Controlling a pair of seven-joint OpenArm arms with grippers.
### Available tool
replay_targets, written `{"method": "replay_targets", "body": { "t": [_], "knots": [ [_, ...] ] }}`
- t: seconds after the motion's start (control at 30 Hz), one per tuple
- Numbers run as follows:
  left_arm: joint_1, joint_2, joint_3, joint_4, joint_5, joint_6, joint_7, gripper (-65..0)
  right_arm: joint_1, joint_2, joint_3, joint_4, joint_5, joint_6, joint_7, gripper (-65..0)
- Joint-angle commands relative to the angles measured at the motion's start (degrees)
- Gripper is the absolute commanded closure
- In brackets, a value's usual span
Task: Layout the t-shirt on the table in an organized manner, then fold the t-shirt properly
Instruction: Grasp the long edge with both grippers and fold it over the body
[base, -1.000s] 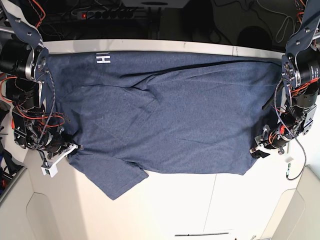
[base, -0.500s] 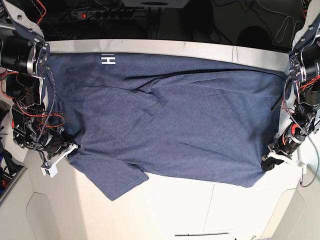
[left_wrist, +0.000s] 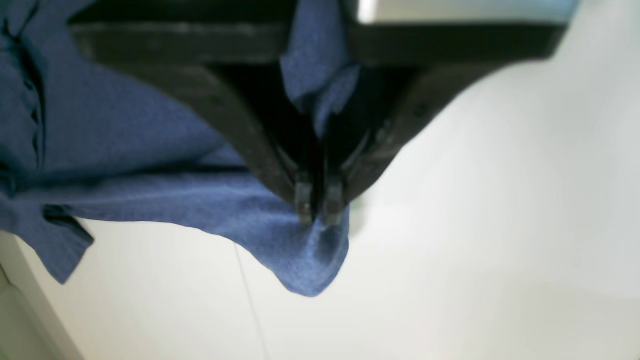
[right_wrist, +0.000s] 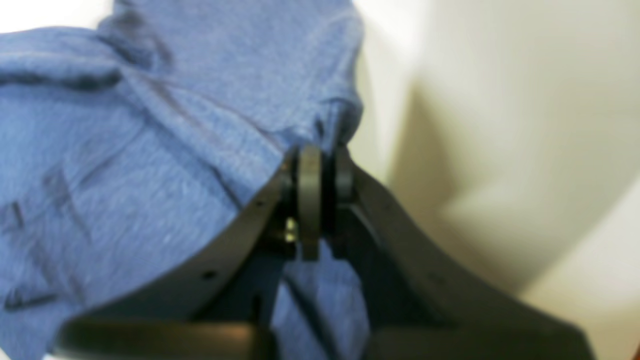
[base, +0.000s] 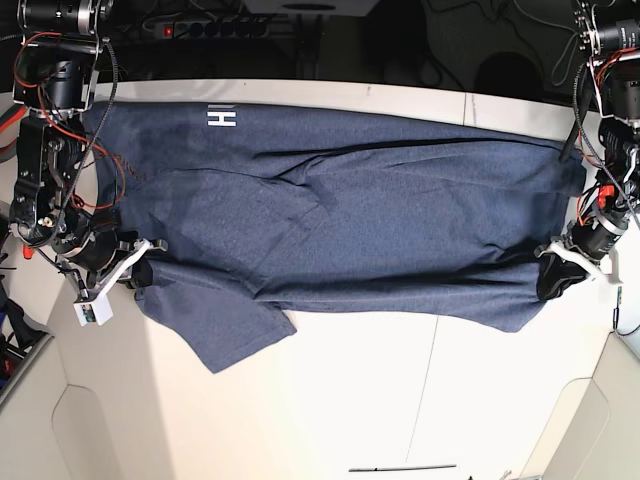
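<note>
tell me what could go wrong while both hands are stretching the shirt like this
The left hand pinches only a small corner of the t-shirt, so it may slip out under tension. The sleeve hangs loose near the right hand and may stay folded. Central creases could set into the layout.

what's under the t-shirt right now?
The table, bare off-white past the hem, its dark seam running in under the t-shirt. The spread cloth hides everything beneath. Left claw and right claw pinch its edges.

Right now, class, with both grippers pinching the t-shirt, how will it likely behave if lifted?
The t-shirt is probably floppy: it sags between the left gripper and right gripper. It is likely light, since small pinches stretch it.
</note>
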Motion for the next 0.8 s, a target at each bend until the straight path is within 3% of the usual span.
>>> {"method": "replay_targets", "body": {
  "t": [0.0,0.3,0.5,0.73,0.77],
  "knots": [
    [0.07,-1.31,-1.62,2.45,-1.44,-0.49,-0.31,0.0,0.02,0.83,0.87,2.86,1.11,0.04,0.22,0.0],
    [6.27,-1.31,-10.95,5.9,-5.86,-0.49,7.93,0.0,-6.1,0.83,5.51,9.01,2.84,0.04,-3.89,0.0],
    [9.81,-0.48,-11.52,5.9,-7.98,-0.49,12.92,0.0,-9.66,0.83,5.9,8.98,2.97,0.04,-4.11,0.0],
    [10.71,2.08,-11.47,5.9,-7.89,-0.49,14.14,0.0,-10.67,0.81,5.9,8.94,2.73,-0.35,-5.03,0.0],
    [10.73,2.21,-11.47,5.9,-7.89,-0.49,14.97,-5.0,-10.71,0.81,5.9,8.94,2.73,-0.35,-5.03,-7.1]
  ]
}}
